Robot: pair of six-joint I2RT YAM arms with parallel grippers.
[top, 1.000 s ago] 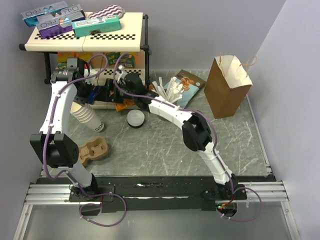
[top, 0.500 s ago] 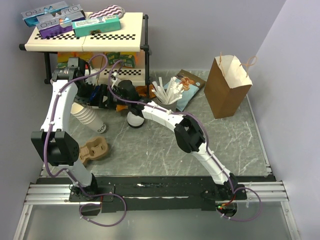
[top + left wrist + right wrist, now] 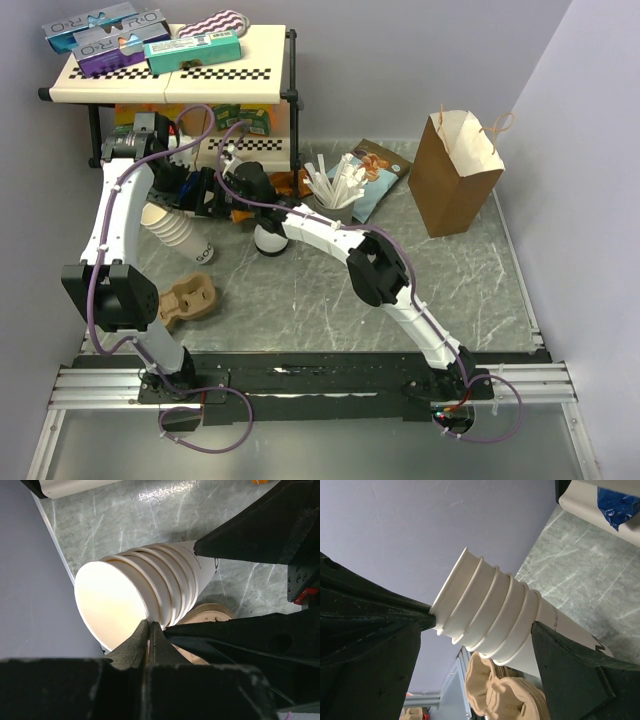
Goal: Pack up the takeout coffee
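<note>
Grey marbled table (image 3: 330,300) fills the top view, walled in lavender, with a shelf rack (image 3: 170,75) at upper left and a brown paper bag (image 3: 455,175) standing open at upper right.

The biggest change over the last second is that the right arm has shifted slightly further toward the left of the frame. The right gripper (image 3: 482,622) now sits with its jaws spread wide on either side of the stack of lidless paper cups (image 3: 178,235) (whether the pads touch it I cannot tell). The left gripper (image 3: 149,630) has hardly moved. Its fingertips are pinched together on the rim at the stack's open end, and the stack leans at a tilt. My reading is that neither claw is on the coffee, so packing has not begun.

As for the takeout coffee (image 3: 268,243), it stands upright on the table just left of centre, below the rack and well apart from the bag. It is a small off-white paper cup with a round white lid. The right arm now crosses over its upper edge and hides part of the lid.
</note>
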